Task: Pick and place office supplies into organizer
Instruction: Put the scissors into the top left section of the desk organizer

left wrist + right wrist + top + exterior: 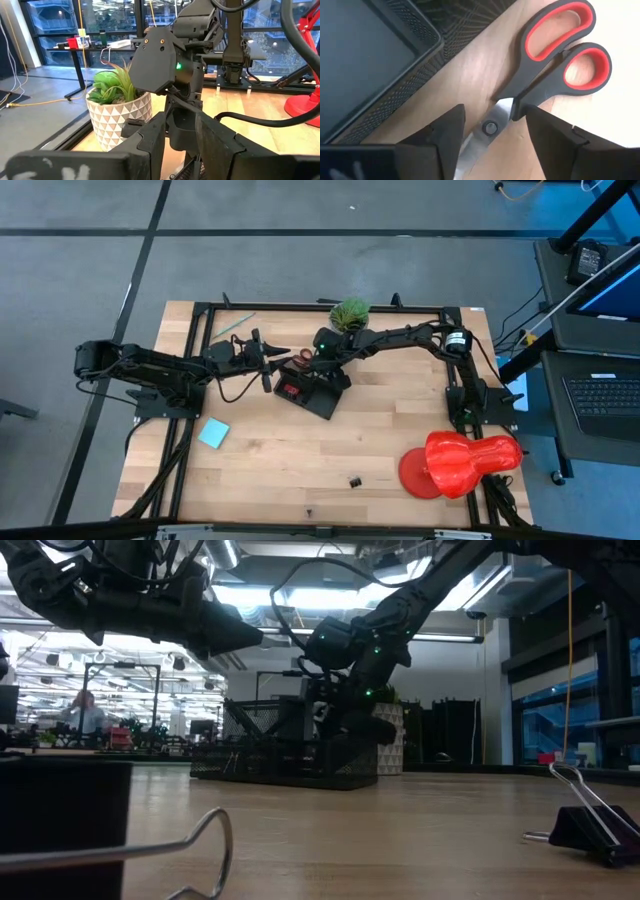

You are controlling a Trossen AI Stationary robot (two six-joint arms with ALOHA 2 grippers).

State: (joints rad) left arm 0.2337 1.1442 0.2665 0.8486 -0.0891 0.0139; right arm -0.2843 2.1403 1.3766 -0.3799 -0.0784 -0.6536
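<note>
Scissors (pixel 555 60) lay flat on the wood just beside the organizer (pixel 380 65), red-lined handles fully seen, blades cut off behind the right gripper (pixel 492 132). Its fingers (pixel 445 135) were spread wide, straddling the pivot, not closed on it. In the high view the scissors (pixel 300 358) showed only as a red speck at 11 o'clock of the organizer (pixel 312 392), mostly hidden by both arms. Left gripper (pixel 268 360) hovered at 9 o'clock of the organizer; its fingers were part open. Blue notepad (pixel 213 433) sat at 8 o'clock, green pencil (pixel 232 326) at 10, a black clip (pixel 355 481) at 5. Plant pot (pixel 117 117) stood behind.
</note>
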